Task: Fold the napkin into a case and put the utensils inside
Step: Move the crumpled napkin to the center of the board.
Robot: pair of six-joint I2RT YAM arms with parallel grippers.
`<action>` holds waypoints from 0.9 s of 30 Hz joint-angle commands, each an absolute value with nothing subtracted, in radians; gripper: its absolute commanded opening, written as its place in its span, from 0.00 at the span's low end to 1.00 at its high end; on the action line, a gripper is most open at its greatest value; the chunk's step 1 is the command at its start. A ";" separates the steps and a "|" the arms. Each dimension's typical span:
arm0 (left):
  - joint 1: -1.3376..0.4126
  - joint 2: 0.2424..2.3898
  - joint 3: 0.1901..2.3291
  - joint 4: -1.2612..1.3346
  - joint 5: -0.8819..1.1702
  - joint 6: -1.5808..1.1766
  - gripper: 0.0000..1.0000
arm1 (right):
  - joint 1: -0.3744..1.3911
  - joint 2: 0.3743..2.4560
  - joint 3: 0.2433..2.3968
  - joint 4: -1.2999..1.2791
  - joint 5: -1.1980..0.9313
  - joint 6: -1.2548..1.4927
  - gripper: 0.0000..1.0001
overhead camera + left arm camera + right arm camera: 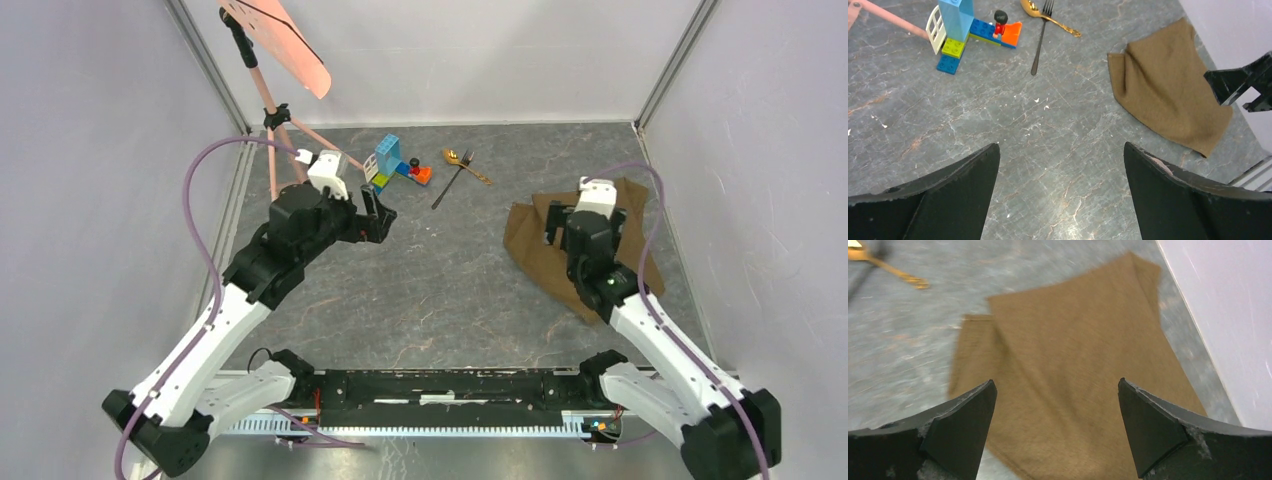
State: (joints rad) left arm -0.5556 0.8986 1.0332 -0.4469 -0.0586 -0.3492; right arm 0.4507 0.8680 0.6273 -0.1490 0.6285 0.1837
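Task looks barely begun, as I judge it. The grey tabletop (440,290) carries everything. The biggest item on it, the brown napkin (530,250), lies on the right side close to the wall. It is flat-ish but rumpled: one edge on its left is loosely doubled over & the outline is skewed, so no neat fold, no pocket, nothing resembling a case yet. The right hand (1055,385) hangs over the napkin's middle w/ jaws spread as wide as they go & nothing btwn them. It doesn't seem to touch the cloth, tho its wrist view is blurred so contact can't be ruled out. The left hand (1061,146) is likewise fully spread & empty, above bare tabletop left of centre, near the toy blocks (397,165) & well apart from the napkin. The blocks sit at the far middle & aren't part of the job. Just right of them lie the utensils, also well apart from the napkin: the dark fork (450,185) & the smaller gold spoon (452,156), crossing each other near their heads; which is on top I can't tell. Neither is picked up, neither is in any case. So done: nothing visible. Left to do: flatten napkin, fold it into a case, then fetch fork & spoon & slide both in, i.e. approx. the whole task.
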 commanded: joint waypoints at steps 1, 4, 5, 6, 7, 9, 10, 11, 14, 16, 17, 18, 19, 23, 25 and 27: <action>-0.561 0.924 1.104 -0.462 -0.069 -0.385 1.00 | 0.234 0.944 0.645 -0.232 0.563 0.454 0.98; -0.561 0.865 0.997 -0.326 -0.031 -0.382 1.00 | 0.097 0.973 0.589 -0.189 0.525 0.522 0.98; -0.561 0.835 0.957 -0.286 -0.048 -0.404 1.00 | 0.056 0.987 0.570 -0.164 0.504 0.533 0.98; -0.561 0.811 0.916 -0.249 -0.069 -0.436 1.00 | 0.016 1.013 0.557 -0.141 0.452 0.531 0.98; -0.562 0.787 0.888 -0.237 -0.079 -0.460 1.00 | -0.040 1.046 0.554 -0.129 0.396 0.530 0.98; -0.562 0.775 0.873 -0.255 -0.033 -0.478 1.00 | -0.094 1.106 0.549 -0.072 0.243 0.472 0.98; -0.561 0.783 0.869 -0.252 0.031 -0.488 1.00 | -0.098 1.145 0.555 -0.052 0.186 0.439 0.98; -0.561 0.798 0.868 -0.252 0.090 -0.497 1.00 | -0.098 1.182 0.574 -0.048 0.125 0.395 0.98; -0.561 0.858 0.867 -0.260 0.227 -0.548 1.00 | -0.087 1.311 0.618 -0.061 -0.052 0.344 0.97; -0.563 0.883 0.835 -0.232 0.284 -0.594 1.00 | -0.040 1.355 0.616 -0.046 -0.100 0.330 0.96; -0.564 0.888 0.811 -0.212 0.300 -0.620 1.00 | -0.007 1.368 0.612 -0.044 -0.098 0.322 0.96; -0.567 0.890 0.785 -0.192 0.305 -0.642 1.00 | 0.060 1.379 0.609 -0.043 -0.096 0.317 0.95; -0.570 0.891 0.765 -0.174 0.307 -0.654 1.00 | 0.105 1.386 0.607 -0.048 -0.092 0.310 0.94; -0.582 0.889 0.711 -0.178 0.279 -0.667 1.00 | 0.360 1.384 0.575 -0.055 -0.137 0.314 0.93; -0.584 0.878 0.689 -0.191 0.258 -0.670 1.00 | 0.489 1.375 0.569 -0.063 -0.209 0.302 0.92; -0.584 0.865 0.670 -0.193 0.238 -0.676 1.00 | 0.613 1.348 0.562 -0.047 -0.271 0.285 0.91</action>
State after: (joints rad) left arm -0.5804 0.8982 0.6918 -0.2356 0.2459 -0.6182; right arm 0.4305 1.3808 0.5827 -0.0559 -0.0940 0.3157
